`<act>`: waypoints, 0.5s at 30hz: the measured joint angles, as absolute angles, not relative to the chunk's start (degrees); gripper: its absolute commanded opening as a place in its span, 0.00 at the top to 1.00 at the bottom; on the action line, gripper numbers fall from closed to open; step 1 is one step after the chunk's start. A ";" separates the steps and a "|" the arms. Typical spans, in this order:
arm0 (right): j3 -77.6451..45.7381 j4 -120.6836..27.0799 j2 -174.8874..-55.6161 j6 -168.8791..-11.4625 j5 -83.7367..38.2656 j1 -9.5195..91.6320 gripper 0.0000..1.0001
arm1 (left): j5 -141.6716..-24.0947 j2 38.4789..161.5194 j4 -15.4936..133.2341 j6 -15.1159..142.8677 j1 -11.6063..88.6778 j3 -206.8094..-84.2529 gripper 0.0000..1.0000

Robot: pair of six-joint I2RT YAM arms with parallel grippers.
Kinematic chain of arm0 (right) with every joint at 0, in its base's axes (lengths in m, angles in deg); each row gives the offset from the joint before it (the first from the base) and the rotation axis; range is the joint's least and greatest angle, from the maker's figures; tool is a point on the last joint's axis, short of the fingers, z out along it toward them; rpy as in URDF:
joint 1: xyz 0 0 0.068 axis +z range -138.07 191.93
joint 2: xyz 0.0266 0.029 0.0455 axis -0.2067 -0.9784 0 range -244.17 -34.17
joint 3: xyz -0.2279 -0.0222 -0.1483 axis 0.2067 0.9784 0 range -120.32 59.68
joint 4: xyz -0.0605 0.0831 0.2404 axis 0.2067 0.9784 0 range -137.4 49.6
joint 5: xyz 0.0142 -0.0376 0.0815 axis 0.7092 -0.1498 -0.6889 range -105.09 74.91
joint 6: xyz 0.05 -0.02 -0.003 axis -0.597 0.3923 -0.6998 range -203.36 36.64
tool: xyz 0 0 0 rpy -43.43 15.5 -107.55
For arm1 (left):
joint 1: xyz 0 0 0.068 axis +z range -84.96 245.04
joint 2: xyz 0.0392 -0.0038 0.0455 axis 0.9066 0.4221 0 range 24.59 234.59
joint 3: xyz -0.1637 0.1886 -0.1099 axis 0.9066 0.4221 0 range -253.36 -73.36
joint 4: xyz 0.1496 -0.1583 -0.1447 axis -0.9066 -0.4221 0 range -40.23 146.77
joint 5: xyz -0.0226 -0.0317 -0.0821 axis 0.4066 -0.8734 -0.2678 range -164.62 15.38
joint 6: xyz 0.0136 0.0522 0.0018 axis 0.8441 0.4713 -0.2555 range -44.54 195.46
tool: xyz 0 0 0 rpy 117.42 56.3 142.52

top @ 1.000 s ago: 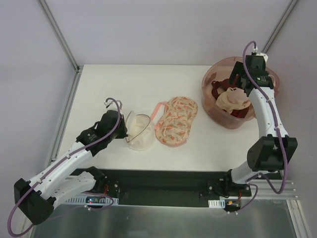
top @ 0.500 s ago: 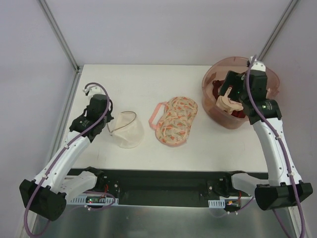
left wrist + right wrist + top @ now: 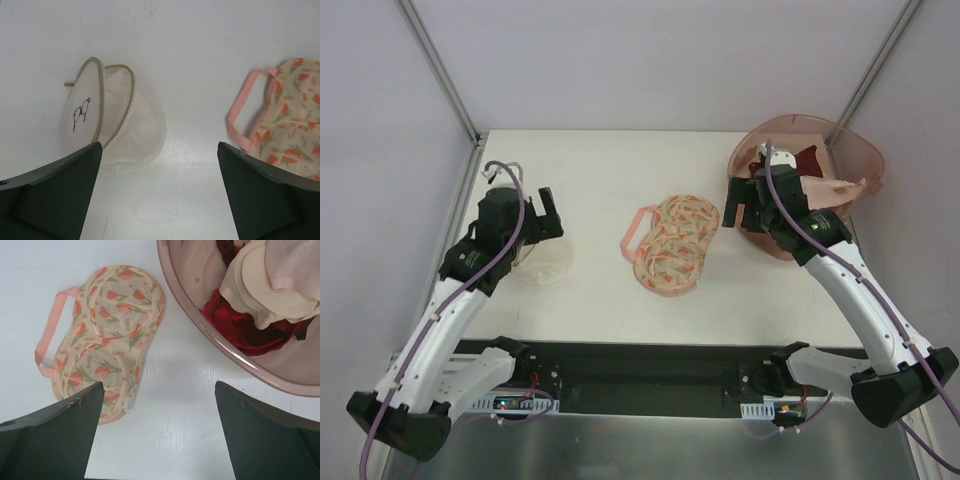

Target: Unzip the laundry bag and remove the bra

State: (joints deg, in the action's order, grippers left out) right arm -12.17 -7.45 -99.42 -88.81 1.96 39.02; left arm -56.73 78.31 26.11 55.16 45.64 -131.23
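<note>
The laundry bag (image 3: 131,131), a cream mesh pouch, lies on the white table with its zipped rim open and its flap (image 3: 81,116) standing up; nothing shows inside it. My left gripper (image 3: 159,150) hovers open just beside it, holding nothing. From above, the laundry bag (image 3: 548,264) is partly hidden under the left gripper (image 3: 542,222). The pale peach bra (image 3: 272,282) lies in the pink basin (image 3: 196,320) on top of a dark red bra (image 3: 239,326). My right gripper (image 3: 159,387) is open and empty over the table, left of the basin.
A floral orange-patterned mesh laundry bag with a pink strap lies at the table's middle, between the two grippers. The pink basin (image 3: 865,160) stands at the back right corner. Frame posts run up at the back left and back right.
My left gripper has opened, let go of the laundry bag and moved left and back. My right gripper has swung left out of the basin, and the peach bra now drapes inside it.
</note>
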 measured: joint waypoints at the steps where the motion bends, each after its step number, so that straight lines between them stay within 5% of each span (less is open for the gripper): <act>1: -12.17 -7.21 -99.62 -88.77 2.60 39.39 0.04 | -58.26 76.60 25.81 55.16 45.64 -131.18 0.01; 15: -12.44 -4.61 -103.49 -89.31 9.75 52.55 0.04 | -70.04 51.12 18.59 53.54 45.64 -123.12 0.01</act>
State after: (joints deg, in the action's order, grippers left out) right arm -12.44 -4.61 -103.49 -89.31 9.75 52.55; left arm -70.04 51.12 18.59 53.54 45.64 -123.12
